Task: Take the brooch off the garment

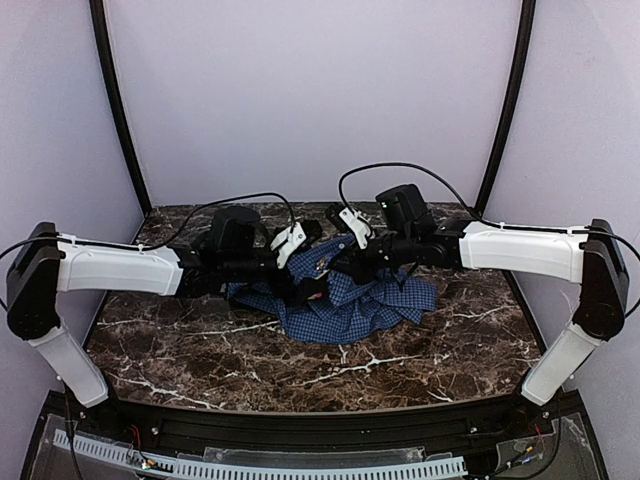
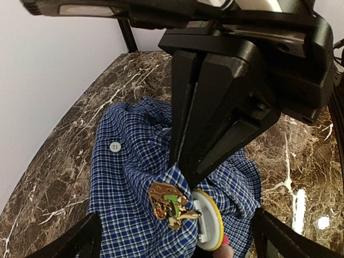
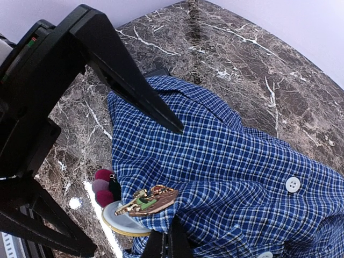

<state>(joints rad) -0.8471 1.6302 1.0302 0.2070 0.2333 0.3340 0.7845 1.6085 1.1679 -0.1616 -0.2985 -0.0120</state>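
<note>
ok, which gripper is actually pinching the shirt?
The right gripper: it is shut on a fold of the shirt right beside the brooch. The left gripper is wide open, straddling the brooch, holding nothing.

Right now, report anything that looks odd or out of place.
The shirt lies crumpled, one fold pinched up by the right tool. The brooch sits tilted just by that pinch, next to a white, yellow-rimmed disc. Nothing looks torn or spilled.
</note>
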